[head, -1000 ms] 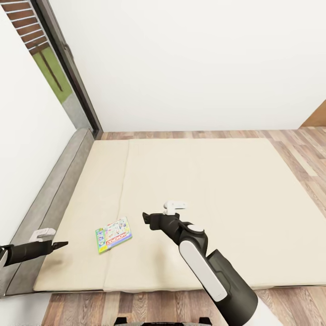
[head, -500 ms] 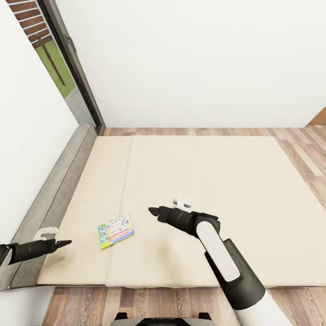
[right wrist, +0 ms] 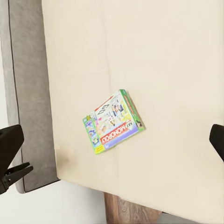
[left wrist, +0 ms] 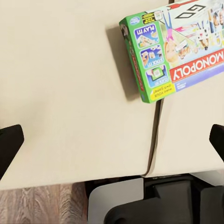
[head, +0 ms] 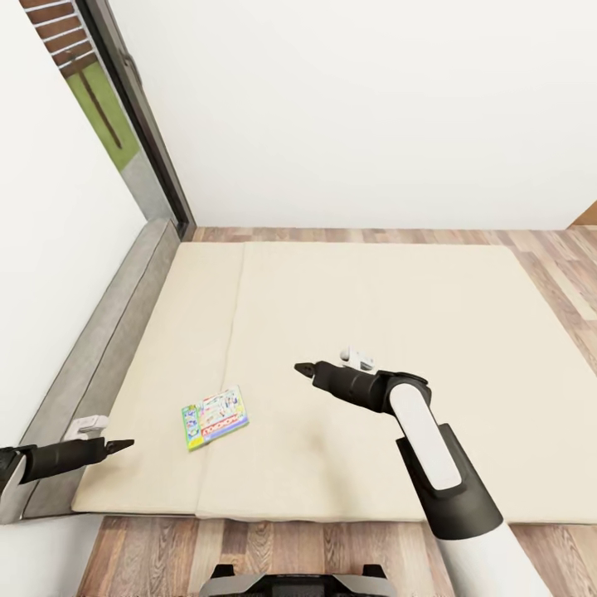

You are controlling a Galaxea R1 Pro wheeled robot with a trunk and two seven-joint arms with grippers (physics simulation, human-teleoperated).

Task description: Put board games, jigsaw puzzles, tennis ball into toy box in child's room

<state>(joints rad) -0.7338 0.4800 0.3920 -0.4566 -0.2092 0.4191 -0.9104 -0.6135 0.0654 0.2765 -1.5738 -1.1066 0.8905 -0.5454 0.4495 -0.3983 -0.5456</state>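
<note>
Right gripper (head: 300, 367) is hovering above the bed (head: 464, 332), fingers spread wide per the wrist view, holding nothing, just right of the board game (head: 215, 415). That board game is lying flat on the beige mattress near its front edge, straddling a seam. Left gripper (head: 126, 445) is hanging over the mattress's left front corner, likewise spread and empty, beside the grey headboard (head: 108, 332).

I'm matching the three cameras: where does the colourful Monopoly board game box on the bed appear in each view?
Head view: the flat, green-edged Monopoly board game box lies lower left on the beige mattress.
Left wrist view: upper right corner, cut by the edge.
Right wrist view: near the centre.
Shared landmark: the mattress seam beside the box.
</note>
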